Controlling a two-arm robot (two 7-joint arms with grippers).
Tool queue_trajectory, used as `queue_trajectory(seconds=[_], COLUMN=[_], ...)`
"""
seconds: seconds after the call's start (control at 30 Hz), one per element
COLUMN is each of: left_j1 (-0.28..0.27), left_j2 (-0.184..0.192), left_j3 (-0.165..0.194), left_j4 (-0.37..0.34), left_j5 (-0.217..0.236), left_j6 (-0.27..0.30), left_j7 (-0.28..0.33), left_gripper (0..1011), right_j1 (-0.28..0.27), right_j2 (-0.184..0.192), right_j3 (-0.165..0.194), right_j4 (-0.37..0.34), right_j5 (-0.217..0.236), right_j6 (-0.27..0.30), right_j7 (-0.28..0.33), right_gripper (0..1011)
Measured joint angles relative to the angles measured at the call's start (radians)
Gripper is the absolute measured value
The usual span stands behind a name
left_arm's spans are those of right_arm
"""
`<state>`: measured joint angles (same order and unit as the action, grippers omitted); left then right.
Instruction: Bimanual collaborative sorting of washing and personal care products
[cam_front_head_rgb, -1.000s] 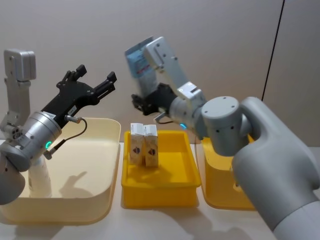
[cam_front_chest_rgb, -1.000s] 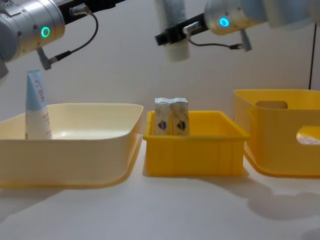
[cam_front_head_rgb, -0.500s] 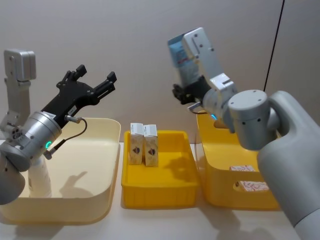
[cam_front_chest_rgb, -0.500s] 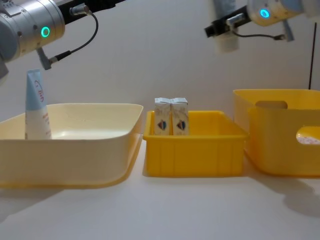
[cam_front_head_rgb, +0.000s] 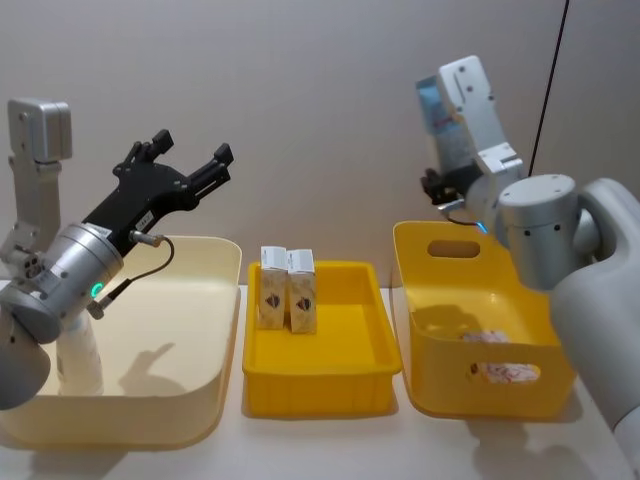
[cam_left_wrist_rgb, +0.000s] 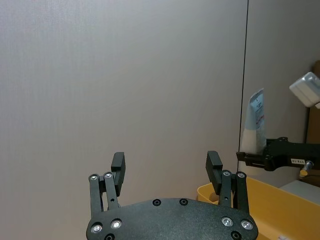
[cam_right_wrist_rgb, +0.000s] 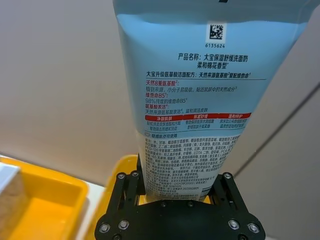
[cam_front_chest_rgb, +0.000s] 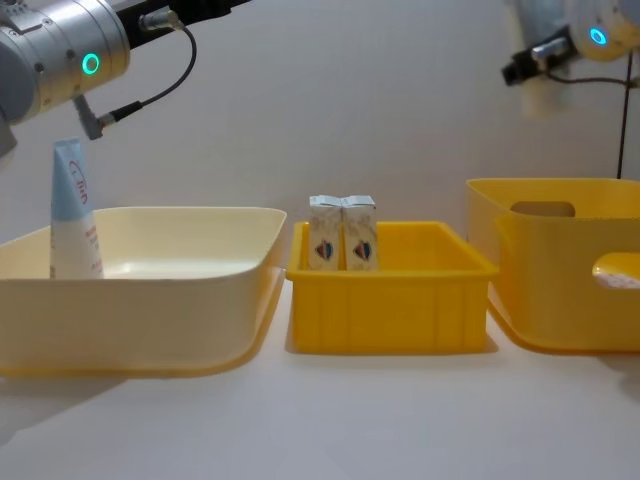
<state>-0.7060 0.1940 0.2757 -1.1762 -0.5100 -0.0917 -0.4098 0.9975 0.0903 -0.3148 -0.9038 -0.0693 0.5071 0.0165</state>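
Note:
My right gripper (cam_front_head_rgb: 441, 183) is shut on a white squeeze tube (cam_front_head_rgb: 431, 106) with a pale blue end, held upright high above the deep yellow bin (cam_front_head_rgb: 440, 300) on the right. In the right wrist view the fingers (cam_right_wrist_rgb: 131, 181) clamp the tube (cam_right_wrist_rgb: 200, 100) near its lower part. Two small white cartons (cam_front_head_rgb: 287, 290) stand side by side in the middle yellow tray (cam_front_head_rgb: 320, 385). Another tube (cam_front_chest_rgb: 74, 211) stands upright in the cream bin (cam_front_chest_rgb: 150, 300) on the left. My left gripper (cam_front_head_rgb: 192, 148) hangs open and empty above that cream bin.
White packs with red print (cam_front_head_rgb: 495, 372) lie in the bottom of the deep yellow bin. The three bins stand in a row close together, with bare table (cam_front_chest_rgb: 320, 420) in front of them. A plain wall is behind.
My right arm has swung to the right with the tube, from above the middle tray to above the deep yellow bin. The left arm has not moved.

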Motion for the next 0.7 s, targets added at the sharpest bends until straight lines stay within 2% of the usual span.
queue_trajectory(seconds=[0.2,0.23,0.33,0.37,0.4,0.43,0.53,0.57,0.7], left_j1=[0.000,0.000,0.000,0.000,0.000,0.000,0.000,0.000,0.000], left_j2=[0.000,0.000,0.000,0.000,0.000,0.000,0.000,0.000,0.000], left_j3=[0.000,0.000,0.000,0.000,0.000,0.000,0.000,0.000,0.000], left_j4=[0.000,0.000,0.000,0.000,0.000,0.000,0.000,0.000,0.000], left_j5=[0.000,0.000,0.000,0.000,0.000,0.000,0.000,0.000,0.000], left_j6=[0.000,0.000,0.000,0.000,0.000,0.000,0.000,0.000,0.000], left_j7=[0.000,0.000,0.000,0.000,0.000,0.000,0.000,0.000,0.000], left_gripper=[1003,1003,1003,1003,1003,1003,1003,1003,1003], right_j1=[0.065,0.098,0.144,0.170,0.180,0.203,0.239,0.239,0.279], right_j2=[-0.008,-0.013,-0.019,-0.023,-0.025,-0.028,-0.034,-0.034,-0.040], right_j3=[0.040,0.051,0.065,0.073,0.076,0.082,0.093,0.093,0.105], right_j4=[0.153,0.224,0.323,0.380,0.401,0.449,0.527,0.527,0.616], right_j5=[0.002,0.003,0.005,0.006,0.007,0.007,0.009,0.009,0.011], right_j6=[-0.007,-0.022,-0.053,-0.069,-0.075,-0.088,-0.112,-0.112,-0.136], right_j7=[-0.043,-0.050,-0.062,-0.068,-0.070,-0.076,-0.084,-0.084,-0.094], right_gripper=[572,572,572,572,575,623,676,691,850])
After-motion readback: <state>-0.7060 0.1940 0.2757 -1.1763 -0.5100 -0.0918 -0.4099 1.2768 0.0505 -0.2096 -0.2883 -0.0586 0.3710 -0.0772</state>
